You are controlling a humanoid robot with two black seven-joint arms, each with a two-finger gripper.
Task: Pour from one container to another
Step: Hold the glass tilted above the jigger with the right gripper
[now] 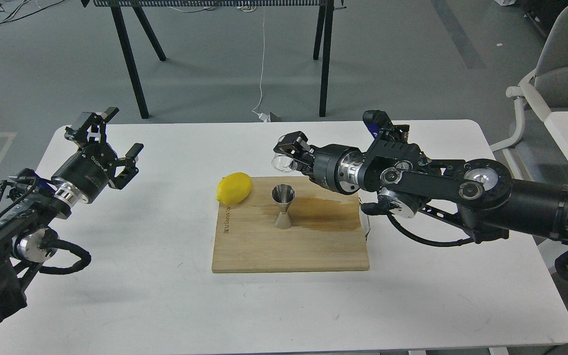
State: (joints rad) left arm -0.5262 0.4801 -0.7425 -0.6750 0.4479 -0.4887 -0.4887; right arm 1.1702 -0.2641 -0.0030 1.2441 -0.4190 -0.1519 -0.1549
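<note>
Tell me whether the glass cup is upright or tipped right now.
Tipped. The glass cup is tilted in the right gripper, mouth facing down toward the front, above the jigger.

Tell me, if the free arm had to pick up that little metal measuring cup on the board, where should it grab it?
Probably at the narrow waist of the jigger, where its two cones meet. It stands upright on the cutting board, so fingers closing there from the sides would sit between the flares. The open left gripper would best come level from the left, but the lemon lies close on that side.
</note>
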